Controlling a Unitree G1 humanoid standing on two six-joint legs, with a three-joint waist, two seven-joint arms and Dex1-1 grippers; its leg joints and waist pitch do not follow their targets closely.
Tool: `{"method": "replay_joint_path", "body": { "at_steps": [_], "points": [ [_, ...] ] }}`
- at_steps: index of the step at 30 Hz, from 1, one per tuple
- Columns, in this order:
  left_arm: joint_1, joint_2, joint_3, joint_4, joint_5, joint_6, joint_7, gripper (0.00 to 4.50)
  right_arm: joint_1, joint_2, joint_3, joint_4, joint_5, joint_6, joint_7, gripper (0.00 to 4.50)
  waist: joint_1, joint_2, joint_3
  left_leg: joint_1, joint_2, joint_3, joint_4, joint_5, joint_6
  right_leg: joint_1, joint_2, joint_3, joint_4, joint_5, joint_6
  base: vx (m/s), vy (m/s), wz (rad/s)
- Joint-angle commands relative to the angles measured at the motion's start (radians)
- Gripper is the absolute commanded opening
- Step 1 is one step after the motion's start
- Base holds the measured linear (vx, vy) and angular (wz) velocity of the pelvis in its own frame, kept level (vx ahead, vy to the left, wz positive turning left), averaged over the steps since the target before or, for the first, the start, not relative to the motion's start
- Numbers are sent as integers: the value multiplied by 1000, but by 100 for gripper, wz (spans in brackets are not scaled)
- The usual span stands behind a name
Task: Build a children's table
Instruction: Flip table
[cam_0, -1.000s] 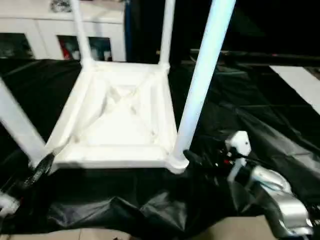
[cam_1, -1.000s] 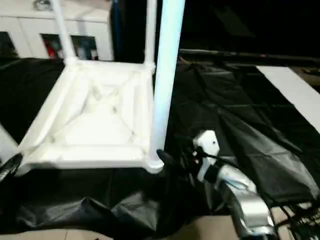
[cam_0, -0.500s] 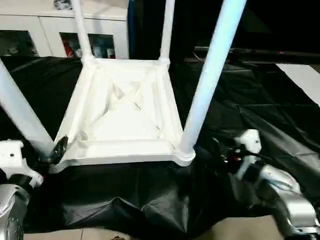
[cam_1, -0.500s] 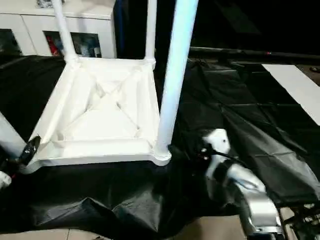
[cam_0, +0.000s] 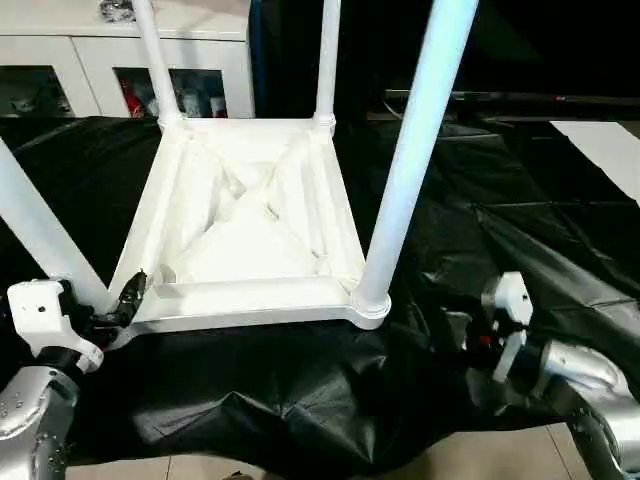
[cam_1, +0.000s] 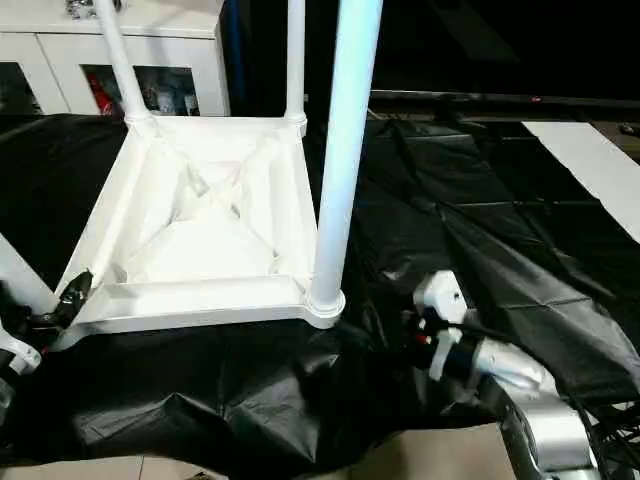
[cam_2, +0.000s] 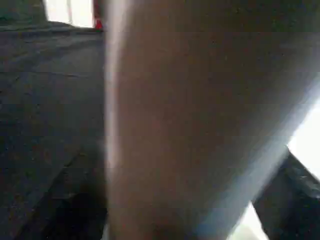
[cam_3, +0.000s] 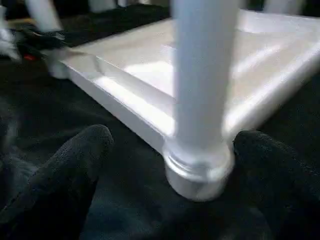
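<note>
The children's table lies upside down on black cloth, its ribbed tabletop (cam_0: 250, 298) facing up and all four white legs standing in the corner sockets. My left gripper (cam_0: 118, 310) is at the base of the near-left leg (cam_0: 40, 235), which looms close in the left wrist view (cam_2: 190, 125). My right gripper (cam_3: 175, 140) is open and holds nothing. Its black fingers (cam_3: 80, 165) stand wide on either side of the near-right leg's socket (cam_3: 200, 170), a little short of it. That leg (cam_0: 410, 160) rises just left of the right wrist (cam_0: 510, 310).
Black cloth (cam_0: 300, 390) covers the work surface and hangs in folds over its near edge. A white glass-door cabinet (cam_0: 90, 70) stands behind the far legs (cam_0: 327, 60). A white panel (cam_0: 610, 145) lies at the far right. Pale floor (cam_0: 300, 470) shows at the bottom.
The camera has barely moved. My left arm has come up into view at the near-left leg. My right gripper has drawn back from the near-right socket toward the near edge.
</note>
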Motion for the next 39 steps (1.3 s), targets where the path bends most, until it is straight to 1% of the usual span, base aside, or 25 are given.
{"method": "replay_joint_path", "body": {
  "at_steps": [1,2,5,6,7,8,9,10,13,18,19,21,23,24,25,26,28,30,32,33,35,36,37,38,39],
  "points": [
    [7,-16,-22,-15,3,16,12,354,-15,-15,24,-26,14,25,21,450,6,17,-41,0,93,-38,-85,-203,53,31,-102,65,-75,-104,-209,0,0,0],
    [13,-25,-23,-24,4,14,20,324,-22,-11,39,-32,19,38,27,450,7,18,-42,1,94,-37,-84,-194,58,32,-103,65,-74,-83,-218,0,0,0],
    [17,-40,-22,-34,-3,13,28,314,-39,5,73,-37,14,49,36,450,10,16,-41,-1,92,-35,-82,-190,63,33,-104,64,-74,-81,-225,0,0,0],
    [20,-49,-29,-46,-10,15,28,293,-55,20,98,-32,-1,51,35,450,12,16,-39,0,94,-36,-85,-209,56,32,-105,64,-76,-119,-219,0,0,0],
    [21,-52,-33,-52,-12,17,28,293,-61,26,107,-28,-7,51,33,450,12,16,-39,0,94,-36,-85,-209,56,32,-105,64,-76,-119,-219,0,0,0],
    [25,-62,-43,-67,-14,23,33,276,-74,38,121,-16,-24,47,24,450,15,17,-37,2,96,-37,-87,-228,41,28,-106,65,-79,-158,-209,0,0,0],
    [26,-67,-47,-75,-14,25,36,272,-80,43,127,-11,-32,47,19,450,16,18,-38,3,96,-37,-88,-235,33,27,-104,66,-80,-165,-204,0,0,0],
    [27,-82,-58,-89,-10,36,53,265,-99,57,137,10,-51,41,-1,450,18,14,-38,5,96,-36,-88,-237,30,26,-104,67,-80,-167,-201,0,0,0],
    [30,-100,-71,-109,-13,51,63,244,-120,69,144,37,-73,27,-32,450,25,15,-40,4,95,-34,-87,-217,16,27,-104,68,-77,-138,-201,0,0,0],
    [44,-134,-108,-161,-12,94,88,236,-159,113,151,98,-103,57,-106,450,23,14,-43,0,91,-32,-83,-170,27,30,-103,66,-71,-77,-204,0,0,0],
    [47,-138,-112,-170,-16,102,93,235,-155,115,156,91,-99,61,-99,450,23,10,-43,-1,93,-31,-83,-166,31,32,-104,67,-69,-74,-204,0,0,0],
    [45,-153,-114,-189,-33,121,103,235,-147,118,167,71,-87,74,-85,450,23,13,-43,-1,93,-31,-83,-164,38,31,-103,66,-70,-76,-201,0,0,0],
    [30,-177,-111,-204,-59,138,118,235,-139,118,184,42,-62,94,-54,450,20,2,-41,-2,93,-29,-83,-168,45,32,-103,67,-73,-98,-198,0,0,0],
    [28,-179,-110,-204,-61,138,119,235,-139,118,185,41,-61,96,-52,450,23,4,-40,-2,94,-31,-83,-169,46,32,-104,67,-72,-107,-196,0,0,0],
    [18,-189,-113,-209,-82,148,115,235,-138,114,197,30,-53,106,-36,450,21,1,-40,-2,94,-30,-83,-167,48,31,-103,67,-75,-122,-189,0,0,0],
    [18,-189,-113,-209,-82,148,115,235,-138,114,197,30,-53,106,-36,450,23,2,-40,-2,93,-30,-83,-167,49,31,-104,68,-76,-128,-186,0,0,0],
    [-5,-217,-113,-226,-128,177,117,235,-144,118,216,32,-55,117,-30,450,23,0,-39,0,93,-29,-82,-167,47,28,-106,69,-77,-154,-180,0,0,0],
    [-44,-265,-107,-244,-196,214,141,235,-174,151,220,85,-90,124,-84,450,24,-1,-39,3,92,-25,-81,-162,39,23,-104,68,-79,-165,-191,0,0,0],
    [-53,-278,-106,-247,-214,222,143,235,-182,162,219,102,-97,126,-100,450,27,-5,-39,2,92,-18,-80,-161,31,21,-106,68,-79,-182,-196,0,0,0],
    [-66,-303,-109,-258,-234,239,150,235,-197,189,210,129,-100,157,-146,450,25,-12,-40,-1,92,-16,-80,-156,29,24,-105,68,-80,-184,-193,0,0,0],
    [-77,-333,-124,-277,-249,250,156,235,-208,228,196,146,-84,208,-196,450,26,-5,-43,1,95,-20,-81,-129,16,23,-103,66,-73,-139,-192,0,0,0],
    [-77,-334,-127,-278,-245,250,155,233,-207,230,196,145,-81,208,-196,450,25,-6,-45,-1,97,-20,-81,-122,13,25,-102,66,-71,-113,-193,0,0,0],
    [-76,-334,-137,-281,-233,251,152,230,-205,237,195,139,-74,209,-194,450,25,-9,-47,1,97,-19,-80,-103,13,26,-100,65,-67,-59,-193,0,0,0],
    [-72,-333,-155,-291,-219,254,143,227,-203,251,189,130,-58,210,-198,450,26,-21,-48,-2,95,-17,-77,-75,26,30,-100,65,-61,-14,-192,0,0,0],
    [-69,-335,-163,-300,-214,263,134,224,-203,269,176,126,-36,212,-204,450,27,-18,-48,-2,94,-17,-77,-67,32,30,-102,65,-60,0,-193,0,0,0]
  ]
}}
